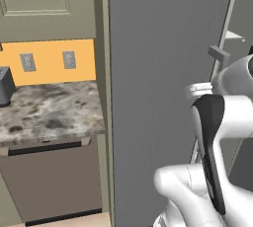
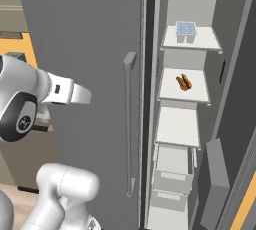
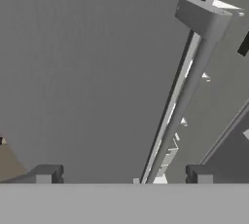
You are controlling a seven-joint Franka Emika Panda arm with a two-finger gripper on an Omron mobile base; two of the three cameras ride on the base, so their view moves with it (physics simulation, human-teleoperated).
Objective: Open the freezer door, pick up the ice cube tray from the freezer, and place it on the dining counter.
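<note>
Right base view shows the ice cube tray [image 2: 185, 31] on the top shelf in the freezer [image 2: 186, 124]; the empty gripper [image 3: 121, 174], fingers spread, should swing around the door handle [image 2: 129, 124].

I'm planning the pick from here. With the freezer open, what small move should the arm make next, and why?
Probably swing the gripper right, past the bar handle toward the open freezer. It now faces the closed grey door, while the ice cube tray sits on the top shelf, untouched. The jaws stand apart, holding nothing.
</note>
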